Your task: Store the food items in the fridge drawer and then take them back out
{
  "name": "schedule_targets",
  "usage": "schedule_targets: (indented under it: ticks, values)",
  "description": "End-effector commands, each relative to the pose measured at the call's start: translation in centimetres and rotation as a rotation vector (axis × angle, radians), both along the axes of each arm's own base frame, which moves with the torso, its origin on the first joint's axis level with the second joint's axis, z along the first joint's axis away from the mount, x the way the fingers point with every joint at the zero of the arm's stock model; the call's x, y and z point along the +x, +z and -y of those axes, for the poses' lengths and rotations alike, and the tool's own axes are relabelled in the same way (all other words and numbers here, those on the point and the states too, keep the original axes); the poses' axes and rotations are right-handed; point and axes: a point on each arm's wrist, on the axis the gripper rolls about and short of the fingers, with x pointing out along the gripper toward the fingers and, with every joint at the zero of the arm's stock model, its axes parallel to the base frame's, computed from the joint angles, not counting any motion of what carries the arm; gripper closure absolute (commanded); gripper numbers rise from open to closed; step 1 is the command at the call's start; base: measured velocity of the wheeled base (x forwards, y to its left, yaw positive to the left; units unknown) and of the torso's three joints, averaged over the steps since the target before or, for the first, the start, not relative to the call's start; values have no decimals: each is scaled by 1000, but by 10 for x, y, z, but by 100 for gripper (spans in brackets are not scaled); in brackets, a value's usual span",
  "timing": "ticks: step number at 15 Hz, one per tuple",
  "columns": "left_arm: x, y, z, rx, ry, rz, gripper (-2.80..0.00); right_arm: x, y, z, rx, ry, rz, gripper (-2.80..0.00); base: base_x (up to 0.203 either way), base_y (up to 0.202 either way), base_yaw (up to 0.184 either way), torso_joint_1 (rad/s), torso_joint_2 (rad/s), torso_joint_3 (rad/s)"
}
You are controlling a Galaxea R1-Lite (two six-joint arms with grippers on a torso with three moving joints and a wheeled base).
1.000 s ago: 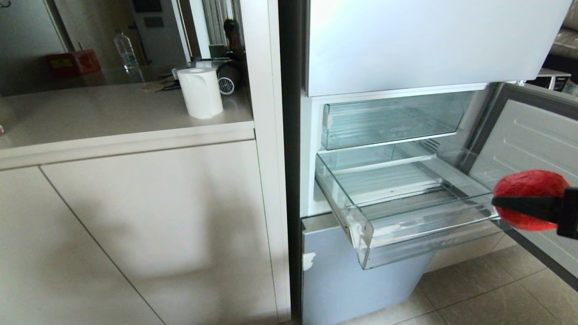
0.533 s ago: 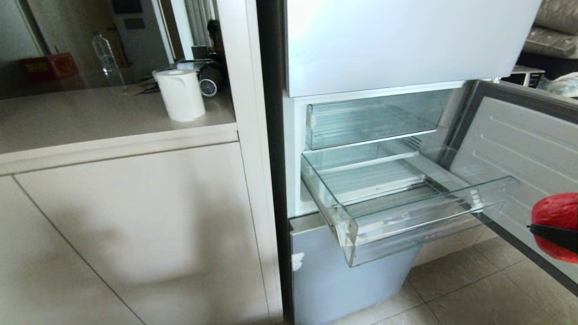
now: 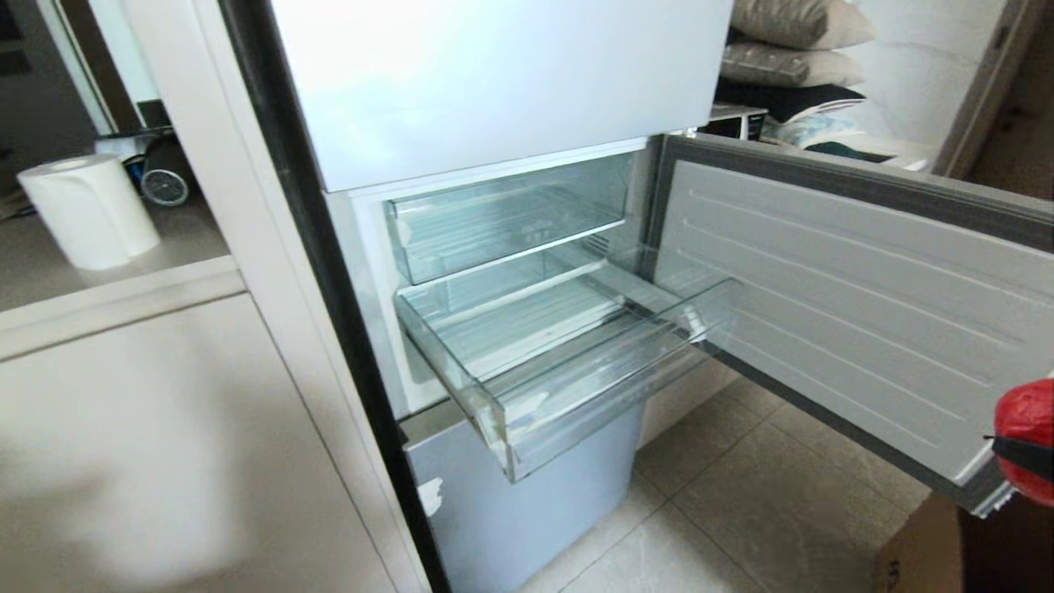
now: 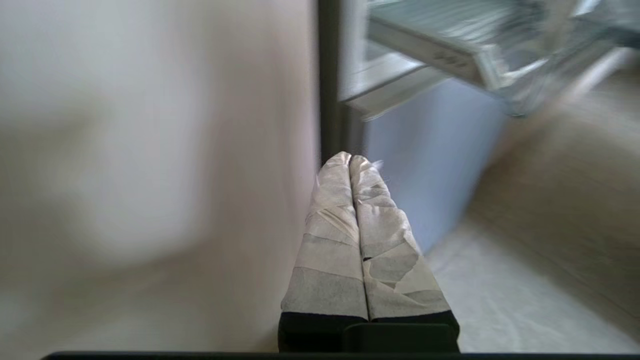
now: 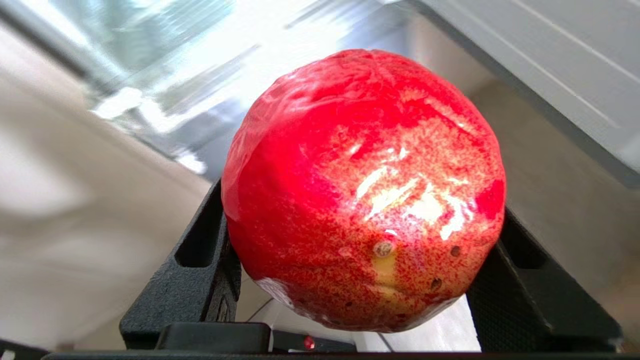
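A small round red fruit [image 3: 1025, 412] shows at the far right edge of the head view, below the corner of the open fridge door and well to the right of the fridge drawer. My right gripper [image 3: 1023, 451] is shut on it, one black finger crossing its front. In the right wrist view the fruit [image 5: 362, 190] sits between the two black fingers [image 5: 200, 280]. The fridge drawer [image 3: 593, 412], clear plastic with a ribbed floor, is pulled out and holds nothing. My left gripper [image 4: 350, 160] is shut and empty, low beside the cabinet, below the drawer [image 4: 500, 70].
The fridge door [image 3: 840, 305] stands open to the right. A clear flat-fronted bin [image 3: 502, 218] sits above the drawer, a silver-blue panel [image 3: 527, 511] below. A paper roll [image 3: 86, 210] stands on the counter [image 3: 107, 280]. A cardboard box [image 3: 914, 552] sits on the tiled floor.
The whole view has swung to the right, so the fridge sits further left in the picture. The right gripper with the fruit has drawn back, away from the drawer.
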Motion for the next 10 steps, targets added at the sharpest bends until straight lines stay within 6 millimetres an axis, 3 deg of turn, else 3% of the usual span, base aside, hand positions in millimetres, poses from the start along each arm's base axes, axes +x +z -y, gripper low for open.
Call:
schedule_targets:
  ticks: [1,4,6,10]
  values:
    - [0,0,0,0,0,1,0,1,-5,0,-3,-5,-21,0,0,9,-169,2,-1,6]
    - [0,0,0,0,0,-1,0,20,-10,3,5,-69,25,0,-1,6,-147,2,-1,7]
    - [0,0,0,0,1,-1,0,34,-20,14,8,-199,40,0,-1,2,-36,-1,-1,1]
    - [0,0,0,0,0,-1,0,47,-34,67,28,-616,35,0,0,0,0,0,0,0]
